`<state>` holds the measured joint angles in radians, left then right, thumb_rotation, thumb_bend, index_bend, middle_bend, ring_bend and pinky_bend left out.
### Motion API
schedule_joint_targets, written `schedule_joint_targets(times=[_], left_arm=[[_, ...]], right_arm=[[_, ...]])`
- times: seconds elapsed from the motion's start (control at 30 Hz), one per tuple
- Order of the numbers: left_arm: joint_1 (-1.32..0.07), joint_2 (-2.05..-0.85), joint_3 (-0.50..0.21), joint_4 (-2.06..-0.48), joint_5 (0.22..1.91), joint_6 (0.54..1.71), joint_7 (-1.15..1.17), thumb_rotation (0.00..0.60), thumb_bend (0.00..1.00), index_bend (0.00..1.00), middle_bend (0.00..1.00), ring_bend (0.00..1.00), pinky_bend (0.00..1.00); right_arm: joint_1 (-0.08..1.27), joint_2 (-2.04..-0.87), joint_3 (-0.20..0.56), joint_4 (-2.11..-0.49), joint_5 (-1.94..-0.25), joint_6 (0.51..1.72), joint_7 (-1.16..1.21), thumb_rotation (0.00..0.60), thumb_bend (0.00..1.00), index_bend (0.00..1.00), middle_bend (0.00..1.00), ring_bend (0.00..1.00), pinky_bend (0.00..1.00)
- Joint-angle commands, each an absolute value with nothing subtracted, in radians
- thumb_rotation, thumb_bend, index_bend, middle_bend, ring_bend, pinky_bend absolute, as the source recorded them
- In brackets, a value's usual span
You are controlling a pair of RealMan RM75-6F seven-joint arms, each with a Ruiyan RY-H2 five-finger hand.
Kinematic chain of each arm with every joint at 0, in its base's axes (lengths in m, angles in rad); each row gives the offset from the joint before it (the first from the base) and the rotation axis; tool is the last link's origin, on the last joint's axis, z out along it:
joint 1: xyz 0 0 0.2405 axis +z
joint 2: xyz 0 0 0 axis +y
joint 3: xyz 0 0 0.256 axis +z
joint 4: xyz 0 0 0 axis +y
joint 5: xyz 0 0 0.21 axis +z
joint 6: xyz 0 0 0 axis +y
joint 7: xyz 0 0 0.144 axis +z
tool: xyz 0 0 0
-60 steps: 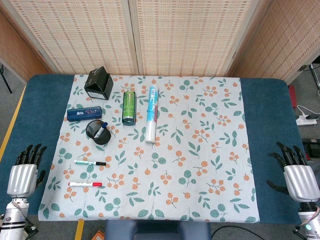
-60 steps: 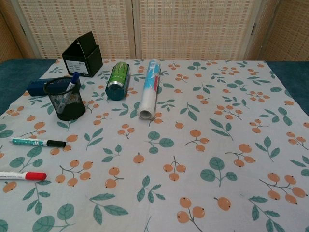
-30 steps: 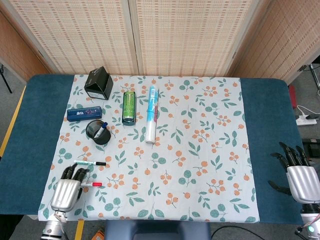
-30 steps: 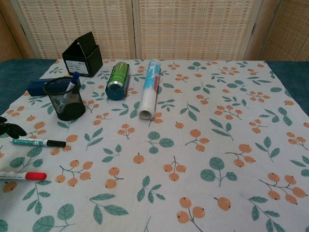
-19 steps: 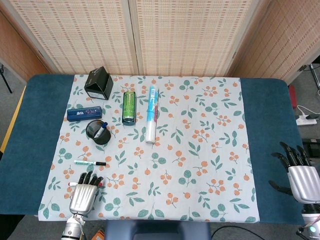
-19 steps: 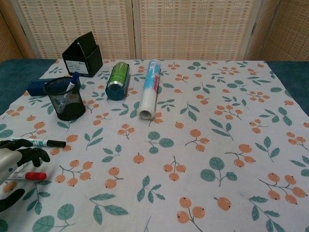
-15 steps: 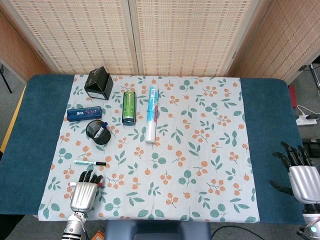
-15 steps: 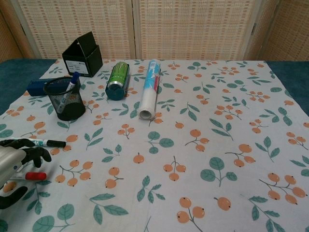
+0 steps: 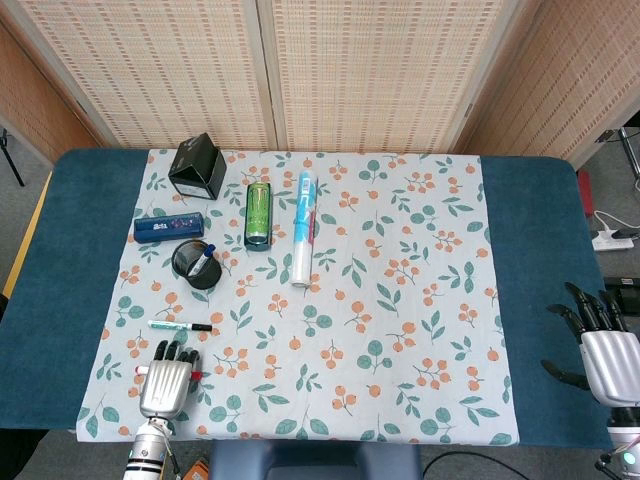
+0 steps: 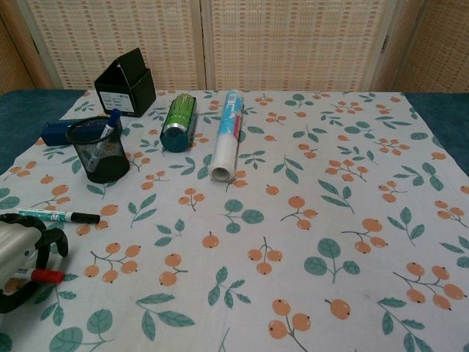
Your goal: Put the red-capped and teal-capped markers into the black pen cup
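The red-capped marker (image 10: pixel 47 276) lies on the cloth at the near left. My left hand (image 10: pixel 17 261) is down over it, fingers curled above and thumb below, and the red cap and the white back end poke out. From the head view the left hand (image 9: pixel 165 384) covers the middle of the red-capped marker (image 9: pixel 195 375). The teal-capped marker (image 9: pixel 180 326) lies just beyond the hand, apart from it. The black mesh pen cup (image 10: pixel 99 155) stands further back with a blue pen in it. My right hand (image 9: pixel 605 360) hovers open off the cloth at the far right.
Behind the pen cup (image 9: pixel 194 265) lie a blue case (image 9: pixel 169 228), a black box (image 9: pixel 198 168), a green can (image 9: pixel 258 214) on its side and a white-blue roll (image 9: pixel 304 240). The flowered cloth (image 9: pixel 400 300) covers the blue table.
My left hand swept in from the table's left edge onto the red-capped marker and curled its fingers around it; the marker shifted slightly. The right hand drifted a little.
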<state>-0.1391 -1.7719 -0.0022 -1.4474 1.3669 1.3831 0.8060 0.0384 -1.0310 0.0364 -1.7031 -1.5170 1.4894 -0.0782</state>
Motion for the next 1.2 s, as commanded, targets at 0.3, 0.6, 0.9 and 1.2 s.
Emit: schedule_joint_targets(times=[0.3, 0.6, 0.9, 1.2], left_arm=[[-0.127, -1.780, -0.002, -1.410, 1.424, 1.458, 0.751, 0.600, 0.34, 0.58, 0.74, 0.35, 0.23], [-0.196, -1.586, -0.083, -1.694, 1.540, 1.497, 0.701, 0.600, 0.34, 0.57, 0.73, 0.35, 0.24], [-0.395, -1.336, -0.402, -1.945, 1.279, 1.239, 0.434, 0.600, 0.34, 0.57, 0.73, 0.35, 0.26], [-0.558, -1.317, -0.518, -1.758, 1.014, 0.977, 0.123, 0.600, 0.34, 0.57, 0.73, 0.35, 0.26]], right_arm=[[0.038, -1.031, 0.036, -1.703, -1.518, 1.489, -0.076, 0.600, 0.00, 0.31, 0.04, 0.10, 0.02], [0.036, -1.029, 0.036, -1.699, -1.525, 1.497, -0.063, 0.600, 0.00, 0.31, 0.04, 0.10, 0.02], [0.034, -1.027, 0.039, -1.694, -1.524, 1.501, -0.046, 0.600, 0.00, 0.30, 0.04, 0.10, 0.02], [0.031, -1.028, 0.043, -1.693, -1.517, 1.506, -0.053, 0.600, 0.00, 0.29, 0.04, 0.10, 0.02]])
